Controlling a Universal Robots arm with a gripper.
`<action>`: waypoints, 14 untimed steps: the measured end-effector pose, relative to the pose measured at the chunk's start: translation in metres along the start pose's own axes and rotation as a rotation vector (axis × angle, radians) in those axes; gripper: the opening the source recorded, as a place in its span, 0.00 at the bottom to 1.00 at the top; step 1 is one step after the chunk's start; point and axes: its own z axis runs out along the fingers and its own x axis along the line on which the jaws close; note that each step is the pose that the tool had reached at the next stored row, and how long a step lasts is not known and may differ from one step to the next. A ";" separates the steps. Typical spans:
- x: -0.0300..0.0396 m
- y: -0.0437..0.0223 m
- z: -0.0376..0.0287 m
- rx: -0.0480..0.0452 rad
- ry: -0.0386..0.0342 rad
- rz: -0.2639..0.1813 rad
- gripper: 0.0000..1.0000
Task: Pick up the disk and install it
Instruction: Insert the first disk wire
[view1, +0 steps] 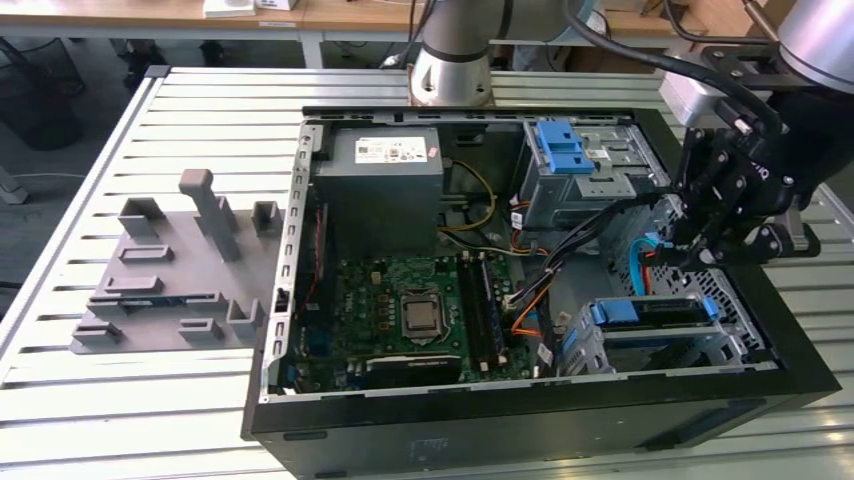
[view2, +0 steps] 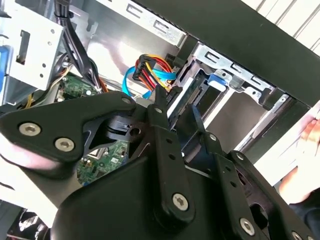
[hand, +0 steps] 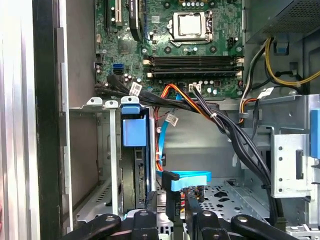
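The disk (view1: 654, 312) sits in the lower drive cage of the open computer case, at the exterior view's right, its blue rails level with the cage top. In the first wrist view the disk (hand: 132, 185) stands edge-on in its slot under a blue tab (hand: 134, 131). My gripper (view1: 681, 255) hangs just above and behind that cage, off the disk. In both wrist views the gripper (view2: 176, 105) (hand: 182, 214) stands open by a narrow gap, with nothing clamped. A blue flat cable (hand: 187, 180) and a coloured wire bundle (view2: 152, 70) lie right at its tips.
The case (view1: 400, 420) holds a grey power-supply box (view1: 380, 185), a green motherboard (view1: 407, 310) and an upper cage with a blue latch (view1: 567, 150). Black cables (hand: 235, 140) cross beside the cage. A grey fixture (view1: 174, 270) lies on the slatted table. A hand (view2: 310, 135) shows outside the case wall.
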 end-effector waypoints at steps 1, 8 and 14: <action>0.0000 0.0000 0.0007 0.0010 0.0042 0.000 0.36; -0.0006 0.0001 0.0044 0.0057 0.0345 0.001 0.16; -0.0006 -0.0001 0.0046 0.0051 0.0349 0.001 0.16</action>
